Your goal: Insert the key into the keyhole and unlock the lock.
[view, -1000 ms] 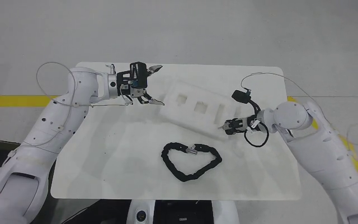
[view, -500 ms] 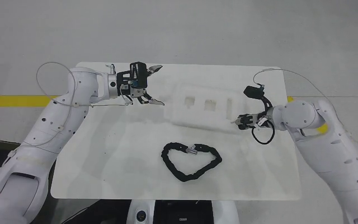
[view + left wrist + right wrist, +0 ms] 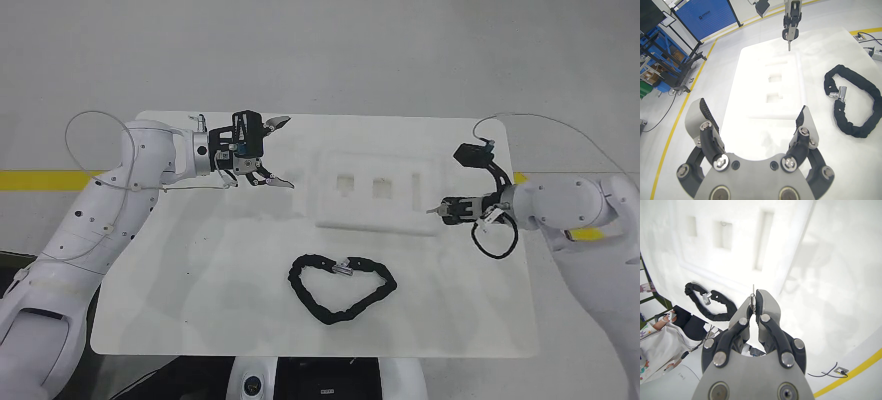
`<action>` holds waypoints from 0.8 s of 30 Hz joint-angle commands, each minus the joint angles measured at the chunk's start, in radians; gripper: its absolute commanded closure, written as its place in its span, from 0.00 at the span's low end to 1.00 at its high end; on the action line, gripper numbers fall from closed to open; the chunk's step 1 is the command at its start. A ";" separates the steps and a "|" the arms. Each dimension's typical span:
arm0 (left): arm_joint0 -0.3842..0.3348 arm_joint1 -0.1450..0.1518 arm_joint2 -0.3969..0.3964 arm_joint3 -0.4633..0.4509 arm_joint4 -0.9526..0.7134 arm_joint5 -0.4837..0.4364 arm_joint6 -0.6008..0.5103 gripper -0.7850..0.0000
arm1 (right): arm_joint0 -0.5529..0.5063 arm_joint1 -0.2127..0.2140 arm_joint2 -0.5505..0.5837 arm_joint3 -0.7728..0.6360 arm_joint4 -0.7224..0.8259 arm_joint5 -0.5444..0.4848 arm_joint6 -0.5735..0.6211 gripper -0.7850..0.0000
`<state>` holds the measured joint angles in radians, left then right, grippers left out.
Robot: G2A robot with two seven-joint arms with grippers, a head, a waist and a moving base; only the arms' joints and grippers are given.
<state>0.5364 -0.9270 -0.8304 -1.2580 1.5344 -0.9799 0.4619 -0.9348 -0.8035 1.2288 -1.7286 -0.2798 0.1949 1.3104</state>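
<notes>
Closest to the robot's side of the table, the black chain lock lies in a closed loop. Its metal cylinder sits on the side of the loop that faces the white foam block. I cannot tell from here which end carries the keyhole. Beyond it and off to the right, well apart from the lock, the right gripper is clamped on the key by its head, with the blade sticking straight out at the block's right end. To my mind the job now is to carry the key across to the cylinder. The blade wants lining up with the barrel's axis before any push, since a loose chain would likely slide away under a skewed one; the other arm could steady it. The foam block, with its three pockets, lies between the two grippers, and its near edge is best skirted on the way. Farthest off, the left gripper hangs with jaws spread wide and nothing in them, past the block's left end.
</notes>
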 commanded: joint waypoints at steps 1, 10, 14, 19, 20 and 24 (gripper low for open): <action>0.000 0.000 0.000 0.000 0.000 0.000 0.000 0.00 | -0.027 0.002 0.021 -0.027 0.048 -0.032 -0.018 1.00; 0.000 0.000 0.000 0.000 0.000 0.000 0.000 0.00 | -0.155 0.009 0.093 -0.144 0.181 -0.184 -0.117 1.00; 0.000 0.000 0.000 0.000 0.000 0.000 0.000 0.00 | -0.190 0.014 0.123 -0.174 0.181 -0.240 -0.128 1.00; 0.000 0.000 0.000 0.000 0.000 0.000 0.000 0.00 | -0.213 0.018 0.152 -0.172 0.202 -0.276 -0.151 1.00; 0.000 0.000 0.000 0.000 0.000 0.000 0.000 0.00 | -0.217 0.018 0.154 -0.169 0.205 -0.282 -0.158 1.00; 0.000 0.000 0.000 0.000 0.000 0.000 0.000 0.00 | -0.217 0.018 0.154 -0.169 0.205 -0.282 -0.158 1.00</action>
<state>0.5364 -0.9270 -0.8304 -1.2580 1.5344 -0.9799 0.4619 -1.1524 -0.7859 1.3831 -1.8972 -0.0746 -0.0880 1.1515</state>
